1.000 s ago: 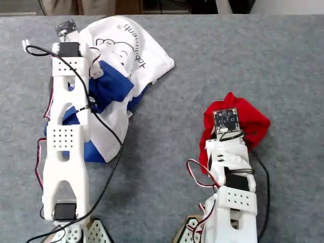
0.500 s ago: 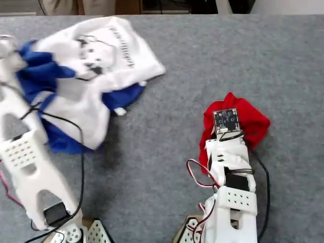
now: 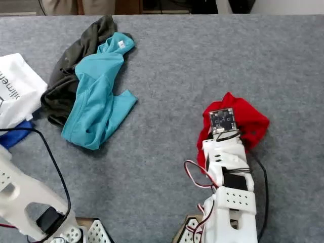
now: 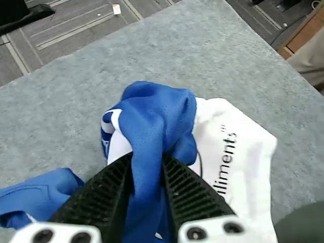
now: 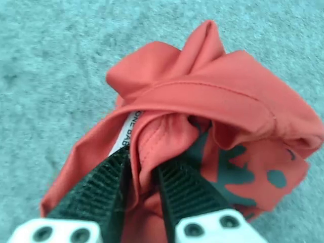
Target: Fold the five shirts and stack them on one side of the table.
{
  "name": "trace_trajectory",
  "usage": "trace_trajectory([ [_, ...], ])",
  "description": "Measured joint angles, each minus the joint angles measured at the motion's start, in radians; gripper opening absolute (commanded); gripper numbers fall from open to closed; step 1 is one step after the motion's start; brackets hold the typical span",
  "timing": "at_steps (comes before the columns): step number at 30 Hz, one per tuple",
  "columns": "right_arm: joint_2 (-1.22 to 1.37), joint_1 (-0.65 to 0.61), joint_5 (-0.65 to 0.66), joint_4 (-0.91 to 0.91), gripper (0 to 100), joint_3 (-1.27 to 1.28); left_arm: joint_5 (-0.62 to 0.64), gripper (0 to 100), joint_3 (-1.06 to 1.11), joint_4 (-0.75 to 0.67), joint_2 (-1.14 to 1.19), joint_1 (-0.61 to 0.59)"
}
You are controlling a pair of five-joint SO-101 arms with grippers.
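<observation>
grey felt table (image 3: 202,61): red shirt (image 3: 250,124) sits bunched toward the right edge, abt mid-depth, w/ the right gripper (image 5: 142,162) clamped on a fold of it by the collar label, jaws nearly together w/ cloth between. left gripper (image 4: 147,159) pinches a raised ridge of the blue shirt (image 4: 152,116), which lies against the white shirt (image 4: 235,157) at the table's left edge. teal shirt (image 3: 98,96) lies partly over a dark olive shirt (image 3: 63,83) near the far left corner, just beside the white one & well apart from the red.
</observation>
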Motion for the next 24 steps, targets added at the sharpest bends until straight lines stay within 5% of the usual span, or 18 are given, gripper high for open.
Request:
trace_trajectory([
  [9,0.000,-0.009,0.000,0.000,0.2,0.000,-0.023,2,0.003,-0.012,0.000,0.370],
  [14,0.000,-0.009,0.000,0.000,0.2,0.000,-0.075,4,0.124,-0.130,0.081,0.569],
  [19,0.000,-0.009,0.000,0.000,0.2,0.000,-0.074,15,0.296,-0.227,0.250,0.617],
  [24,0.000,-0.011,0.000,0.000,0.2,0.000,0.009,25,0.301,-0.115,0.293,0.620],
])
